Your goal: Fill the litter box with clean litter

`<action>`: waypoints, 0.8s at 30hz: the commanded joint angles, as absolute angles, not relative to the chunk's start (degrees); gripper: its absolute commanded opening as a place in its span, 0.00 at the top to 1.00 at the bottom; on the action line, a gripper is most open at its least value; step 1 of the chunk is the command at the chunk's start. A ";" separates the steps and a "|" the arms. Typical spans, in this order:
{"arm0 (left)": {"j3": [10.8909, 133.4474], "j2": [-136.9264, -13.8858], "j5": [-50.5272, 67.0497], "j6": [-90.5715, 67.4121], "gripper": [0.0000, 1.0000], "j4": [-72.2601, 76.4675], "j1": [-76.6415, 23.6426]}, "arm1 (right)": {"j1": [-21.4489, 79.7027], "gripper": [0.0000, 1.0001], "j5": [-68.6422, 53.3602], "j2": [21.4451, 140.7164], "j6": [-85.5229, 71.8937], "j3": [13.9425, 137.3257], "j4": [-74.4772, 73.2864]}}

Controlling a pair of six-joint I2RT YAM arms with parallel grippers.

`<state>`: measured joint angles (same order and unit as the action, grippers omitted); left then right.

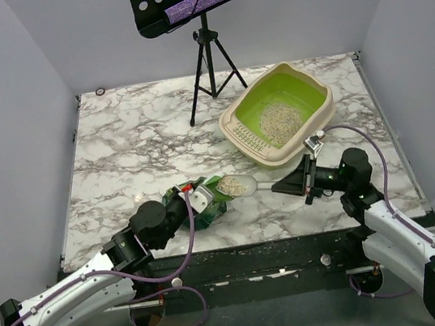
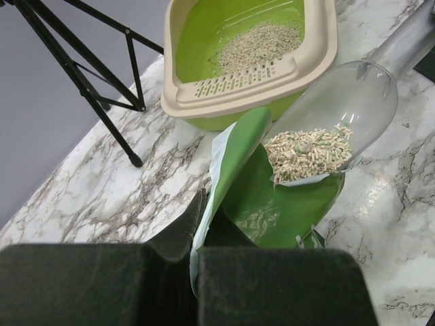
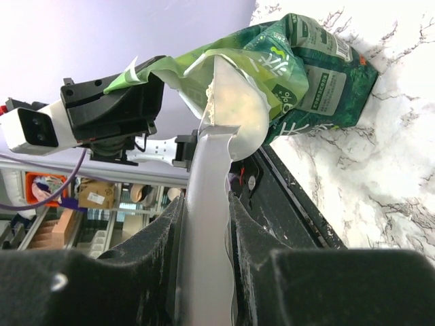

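Litter box point(image 1: 278, 115): beige tray with a lime-green inside, on the far right part of the marble table point(image 1: 134, 151), slotted strip along its near-left edge.
Clean litter point(image 1: 280, 119): a pale heap lies on the green floor of the box; more pellets fill the bowl of the scoop, at the mouth of the bag.
Scoop point(image 2: 336, 122): clear plastic, bowl resting on the bag's open mouth, its handle running right toward the right arm.
Right gripper point(image 3: 207, 231): partly open jaws clamped on the scoop's handle, which passes between the two dark fingers.
Green bag point(image 1: 204, 198): glossy, lying near the table's front edge, well apart from the box, mouth turned toward the scoop.
Left gripper point(image 2: 197, 255): jaws fully closed, pinching the edge of the bag's opening.
Stand point(image 1: 206, 58): a black tripod with a perforated tray at the far edge, left of the box.
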<state>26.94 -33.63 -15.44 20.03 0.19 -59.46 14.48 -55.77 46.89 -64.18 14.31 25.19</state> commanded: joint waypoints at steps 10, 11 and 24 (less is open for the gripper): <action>26.19 -32.61 -15.38 19.51 1.00 2.55 -60.03 | 14.06 0.99 -50.19 36.22 -74.70 9.84 22.33; 26.28 -32.61 -15.47 19.51 1.00 2.46 -60.03 | 14.06 0.99 -50.10 35.78 -75.14 10.02 21.45; 26.81 -31.47 -23.73 19.78 1.00 3.69 -60.38 | 14.06 0.99 -50.89 29.80 -75.58 13.97 13.89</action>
<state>26.33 -32.32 -19.46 20.08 1.39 -59.96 14.17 -50.59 31.86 -74.98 11.16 17.19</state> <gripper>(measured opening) 0.010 0.338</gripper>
